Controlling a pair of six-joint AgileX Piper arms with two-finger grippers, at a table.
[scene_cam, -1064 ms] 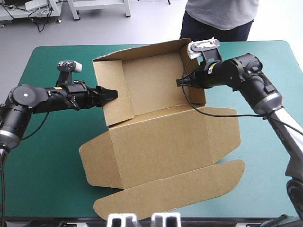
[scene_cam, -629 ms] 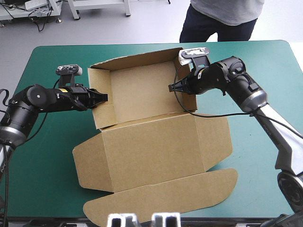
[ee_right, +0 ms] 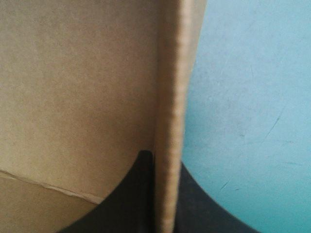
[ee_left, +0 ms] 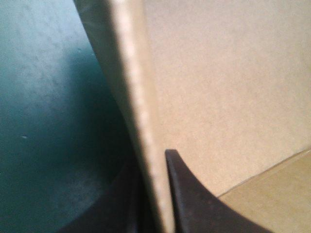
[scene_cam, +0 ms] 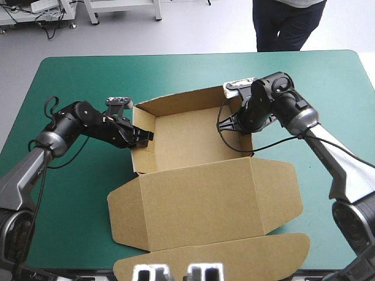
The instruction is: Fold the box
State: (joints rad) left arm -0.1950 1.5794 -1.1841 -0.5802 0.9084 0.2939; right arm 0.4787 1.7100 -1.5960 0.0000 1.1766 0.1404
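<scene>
The brown box [scene_cam: 187, 132] stands as an open tray in the middle of the table, walls raised. Its lid [scene_cam: 205, 199] lies flat toward the front. In the high view my left gripper [scene_cam: 145, 136] is at the tray's left wall and my right gripper [scene_cam: 233, 122] at its right wall. The left wrist view shows the wall's edge [ee_left: 138, 111] running between the two black fingers of my left gripper [ee_left: 155, 194], shut on it. In the right wrist view the other wall's edge [ee_right: 171, 107] runs likewise between the fingers of my right gripper [ee_right: 163, 194], also shut on it.
The lid's side flaps and its long rounded front flap [scene_cam: 234, 257] spread over the teal-green cover [scene_cam: 64, 199] almost to the table's front edge. Bare cover shows on the left, on the right and behind the tray.
My left gripper has moved in over the tray's left wall and its fingers have come together on it. The right gripper kept its hold, and the whole box has shifted on the table.
</scene>
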